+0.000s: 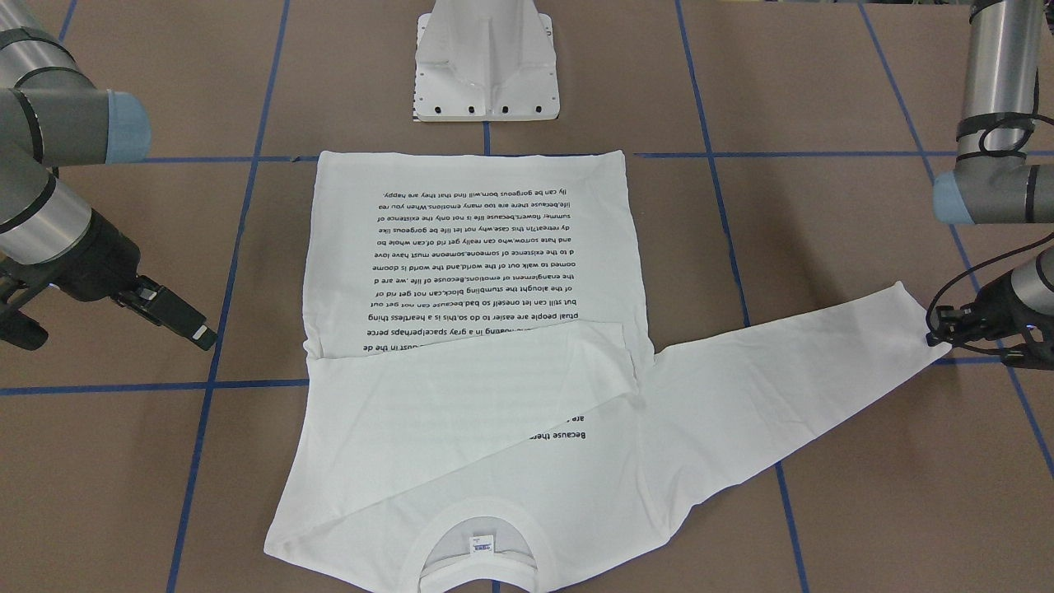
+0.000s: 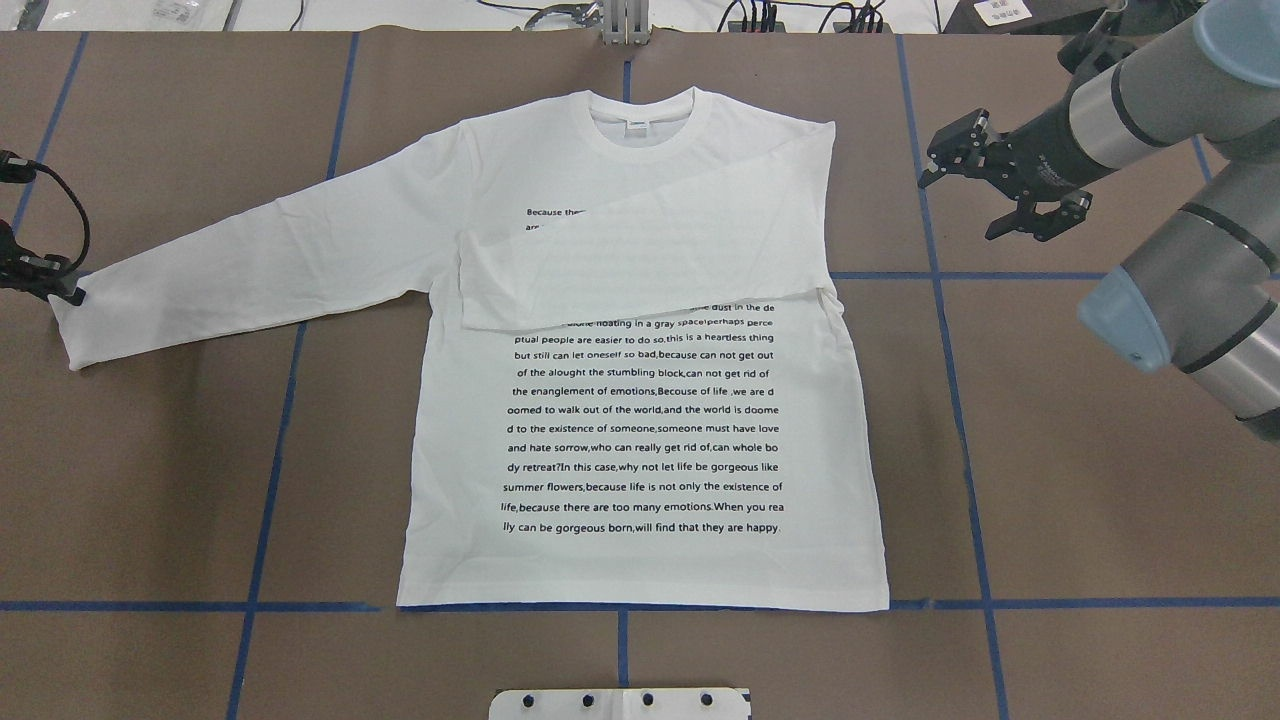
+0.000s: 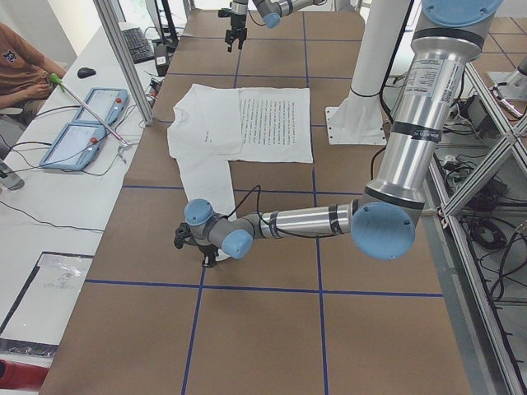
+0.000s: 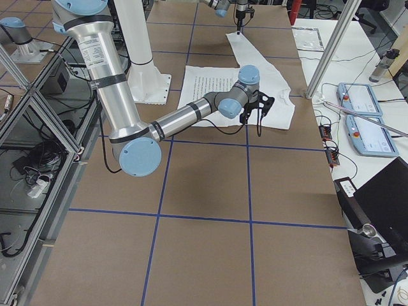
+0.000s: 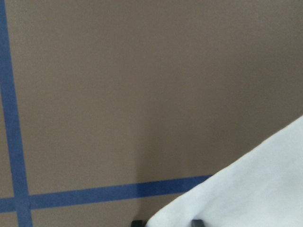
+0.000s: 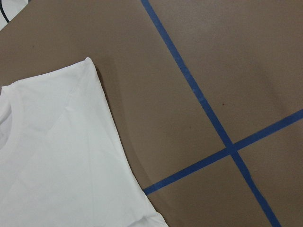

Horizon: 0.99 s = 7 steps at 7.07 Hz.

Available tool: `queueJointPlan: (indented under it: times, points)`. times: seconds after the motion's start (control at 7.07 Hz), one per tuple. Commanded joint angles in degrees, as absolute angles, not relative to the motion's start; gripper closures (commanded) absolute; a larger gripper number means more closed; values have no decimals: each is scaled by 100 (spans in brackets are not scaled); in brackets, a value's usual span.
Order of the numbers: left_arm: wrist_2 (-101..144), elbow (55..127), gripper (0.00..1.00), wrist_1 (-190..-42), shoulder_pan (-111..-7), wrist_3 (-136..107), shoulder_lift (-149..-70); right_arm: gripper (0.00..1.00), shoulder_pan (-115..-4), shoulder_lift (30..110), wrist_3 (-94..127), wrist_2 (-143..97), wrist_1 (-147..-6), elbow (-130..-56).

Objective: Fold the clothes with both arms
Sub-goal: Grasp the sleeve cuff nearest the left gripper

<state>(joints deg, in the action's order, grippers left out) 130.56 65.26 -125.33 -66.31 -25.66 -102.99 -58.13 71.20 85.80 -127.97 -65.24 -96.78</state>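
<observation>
- A white long-sleeved shirt (image 2: 640,440) lies flat on the brown bench (image 2: 1050,450), printed text facing up and collar (image 2: 640,142) pointing away from the robot's white base.
- The sleeve on the robot's right (image 2: 650,260) is folded across the chest, covering the top lines of the print.
- The other sleeve (image 2: 260,260) stretches out flat toward the robot's left, crossing a blue tape line (image 2: 270,430).
- The left gripper (image 1: 937,336) sits low at the cuff of that sleeve. In its wrist view the fingers (image 5: 198,223) stand apart, with the cuff's corner lying between them.
- The right gripper (image 2: 957,208) hovers near the folded shoulder without touching the cloth, its fingers spread wide and holding nothing.
- A seated person in an orange top (image 3: 20,66) is at the side desk.
</observation>
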Motion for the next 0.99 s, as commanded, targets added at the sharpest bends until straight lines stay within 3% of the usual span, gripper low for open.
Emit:
queueJointPlan:
  times: [0.0, 0.14, 0.57, 0.85]
  points:
    - [13235, 6897, 100, -12525, -6636, -2549, -10275, 1, -5810, 7163, 8587, -12788, -6530, -9721]
    - [13358, 7195, 100, -12516, -6671, -2558, -10257, 1, -5810, 7163, 8587, -12788, -6530, -9721]
    - [13570, 9390, 100, -10779, -6566, -3141, -10431, 1, -5862, 7163, 8578, -12806, -6522, -9712]
    - [13562, 9817, 100, -10775, -5658, -4992, -11331, 1, -6395, 7486, 8029, -13207, -6513, -9729]
